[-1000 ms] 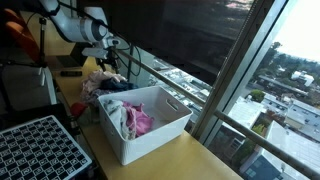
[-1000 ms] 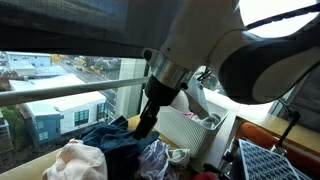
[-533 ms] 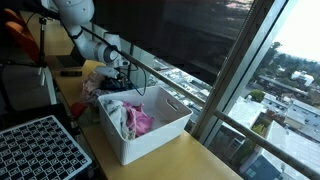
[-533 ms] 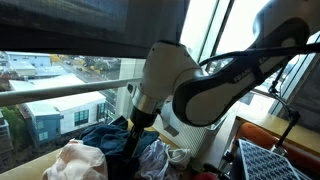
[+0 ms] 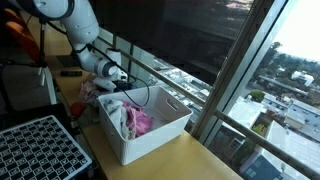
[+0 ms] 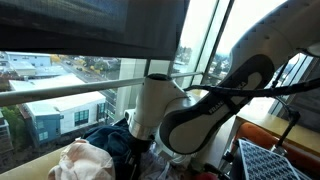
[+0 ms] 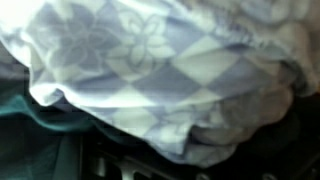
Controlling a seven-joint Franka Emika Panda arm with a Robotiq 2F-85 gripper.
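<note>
Checked floral cloth [image 7: 170, 70] filled my wrist view; my end effector [image 5: 113, 84] sat buried in the clothes pile [image 6: 100, 150], grip unclear, nothing lifted yet.

Patterned cloth [image 7: 170, 70] fills my wrist view: white and pale blue checks with flower prints, crumpled, folds sagging toward the lower right. Dark blue garment [image 6: 112, 140] lies bunched, lower centre of an exterior view.
</note>
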